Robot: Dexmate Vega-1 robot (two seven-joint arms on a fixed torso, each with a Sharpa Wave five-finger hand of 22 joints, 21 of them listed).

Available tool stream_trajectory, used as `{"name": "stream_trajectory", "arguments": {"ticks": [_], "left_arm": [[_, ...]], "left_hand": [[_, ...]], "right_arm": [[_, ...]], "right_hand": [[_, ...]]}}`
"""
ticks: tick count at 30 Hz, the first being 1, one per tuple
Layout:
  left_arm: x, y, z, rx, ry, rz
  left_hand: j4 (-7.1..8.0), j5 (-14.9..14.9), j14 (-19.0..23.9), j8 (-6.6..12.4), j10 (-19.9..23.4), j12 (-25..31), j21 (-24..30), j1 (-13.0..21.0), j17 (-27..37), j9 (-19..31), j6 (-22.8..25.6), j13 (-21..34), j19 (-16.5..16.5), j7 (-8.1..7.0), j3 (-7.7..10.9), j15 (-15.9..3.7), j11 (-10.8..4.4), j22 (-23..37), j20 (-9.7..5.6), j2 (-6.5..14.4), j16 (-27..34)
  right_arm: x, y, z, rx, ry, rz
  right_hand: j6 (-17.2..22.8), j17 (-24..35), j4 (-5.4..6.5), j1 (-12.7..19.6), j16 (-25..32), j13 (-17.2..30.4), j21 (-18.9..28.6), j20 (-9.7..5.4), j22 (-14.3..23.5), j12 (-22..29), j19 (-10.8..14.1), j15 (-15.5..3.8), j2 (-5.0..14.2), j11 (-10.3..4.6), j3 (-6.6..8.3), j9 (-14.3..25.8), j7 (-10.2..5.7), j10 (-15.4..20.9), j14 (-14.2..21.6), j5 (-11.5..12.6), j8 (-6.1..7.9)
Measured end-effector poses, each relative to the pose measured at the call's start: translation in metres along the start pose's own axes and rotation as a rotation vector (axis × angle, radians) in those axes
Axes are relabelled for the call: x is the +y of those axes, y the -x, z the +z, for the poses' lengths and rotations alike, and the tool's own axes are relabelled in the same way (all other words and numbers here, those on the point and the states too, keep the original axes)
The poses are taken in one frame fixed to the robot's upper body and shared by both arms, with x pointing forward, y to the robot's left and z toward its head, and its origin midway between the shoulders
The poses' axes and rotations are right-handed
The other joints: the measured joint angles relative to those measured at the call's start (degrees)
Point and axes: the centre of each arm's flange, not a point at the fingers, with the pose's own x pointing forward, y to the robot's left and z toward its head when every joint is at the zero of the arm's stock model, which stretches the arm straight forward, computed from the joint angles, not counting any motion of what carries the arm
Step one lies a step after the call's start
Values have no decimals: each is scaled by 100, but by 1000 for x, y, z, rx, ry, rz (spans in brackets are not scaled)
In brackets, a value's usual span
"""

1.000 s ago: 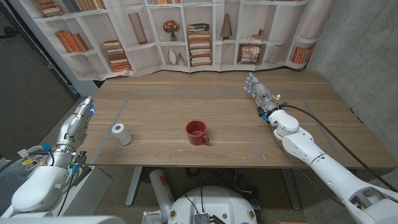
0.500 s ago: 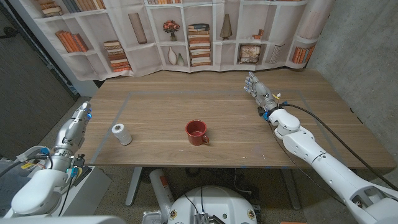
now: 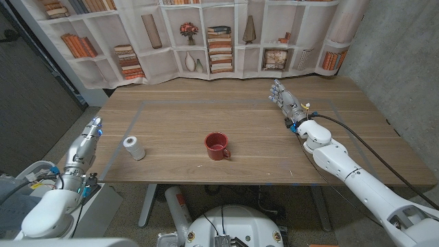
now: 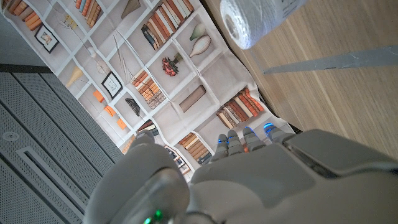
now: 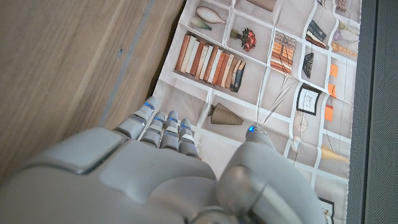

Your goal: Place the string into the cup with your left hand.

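on the table (image 3: 274, 147), left of the red cup (image 3: 217, 146) and well apart from it, the string (image 3: 134, 147) sits as a white spool. left hand (image 3: 88, 139) hangs off the table's left edge, fingers straight and together, holding nothing, near the spool but not touching. from the left wrist the spool (image 4: 252, 20) lies beyond the fingertips (image 4: 244, 138). half a second ago this hand sat slightly farther back; now it has edged toward the table. right hand (image 3: 285, 101) stands at the far right with fingers extended, empty, unchanged.
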Motion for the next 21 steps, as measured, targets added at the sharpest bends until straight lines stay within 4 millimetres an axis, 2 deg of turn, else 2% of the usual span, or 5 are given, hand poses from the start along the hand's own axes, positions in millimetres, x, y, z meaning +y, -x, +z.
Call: {"name": "stream_trajectory", "arguments": {"ticks": [8, 9, 15, 21], "left_arm": [[-1, 1, -2, -9, -21, 21], [-7, 3, -8, 2, -19, 13], [-12, 3, -9, 3, -42, 16], [-16, 2, -7, 14, -82, 17]], "left_hand": [[-226, 44, 53, -24, -22, -24, 0, 324, 17, 26, -160, 30, 3, 64, 3, 53, 22, 0, 160, -128, 0], [-227, 44, 53, -24, -22, -24, 0, 363, 17, 30, -168, 30, 7, 72, 4, 53, 22, 0, 170, -142, 0], [-373, 85, 31, -24, -54, -45, 0, 589, 17, 31, -251, 30, -12, 95, 29, 75, 52, 1, 189, -176, 0], [-493, 125, 31, -24, -76, -45, 0, 828, 16, 31, -278, 30, 14, 41, 77, 75, 31, 1, 226, -130, 0]], "right_arm": [[0, 0, -1, 3, 0, 1], [0, 0, -2, 5, -2, 6], [1, 1, -5, 9, -6, 9], [1, 1, -5, 7, -10, 10]], "right_hand": [[0, 0, 0, 0, 0, 0, 0, 0, 0, 0, 0, 0, 0, 0, 0, 0, 0, 0, 0, 0, 0], [0, 0, 0, 0, 0, 0, 0, 0, 0, 0, 0, 0, 0, 0, 0, 0, 0, 0, 0, 0, 0], [0, 0, -1, 0, 0, 0, 0, 0, 0, 0, 0, 0, 0, 0, -1, 0, 0, 0, 0, 0, 0], [0, 0, -24, 0, 0, 0, 0, 0, 0, 0, 0, 0, 0, 0, -24, 0, 0, 0, 0, 0, 0]]}}
